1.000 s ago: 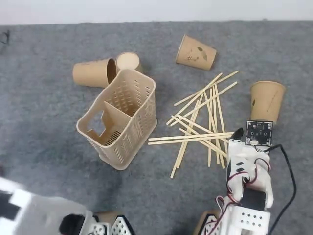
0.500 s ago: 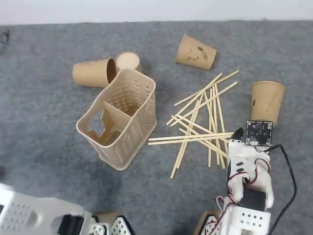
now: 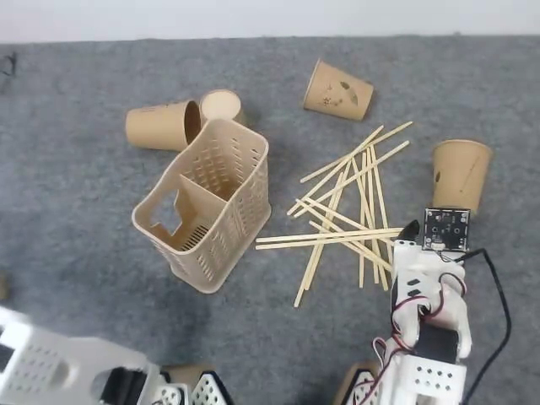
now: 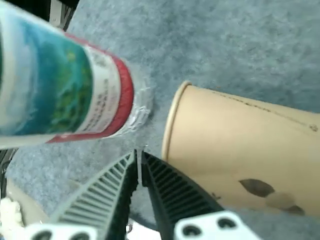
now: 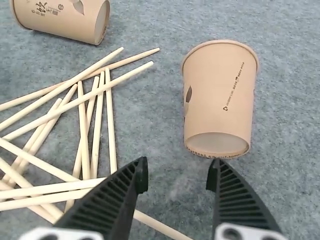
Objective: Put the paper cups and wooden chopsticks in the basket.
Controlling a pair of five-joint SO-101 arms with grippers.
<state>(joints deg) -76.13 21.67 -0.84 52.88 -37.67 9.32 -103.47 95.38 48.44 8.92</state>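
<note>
High view: basket (image 3: 240, 228) looks empty; four cups (image 3: 337, 89) and the chopsticks (image 3: 329, 238) all lie on the desk (image 3: 84, 219), so nothing is done. Right tool (image 5: 177, 172) released, left tool (image 4: 139, 157) clenched empty.

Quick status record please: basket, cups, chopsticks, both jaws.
basket: upright, two compartments, nothing inside
cups: four in high view, all outside basket
chopsticks: loose pile beside basket, none inside
right jaws: open, near pile, facing a cup
left jaws: shut, empty, beside a lying cup and labelled container
</note>
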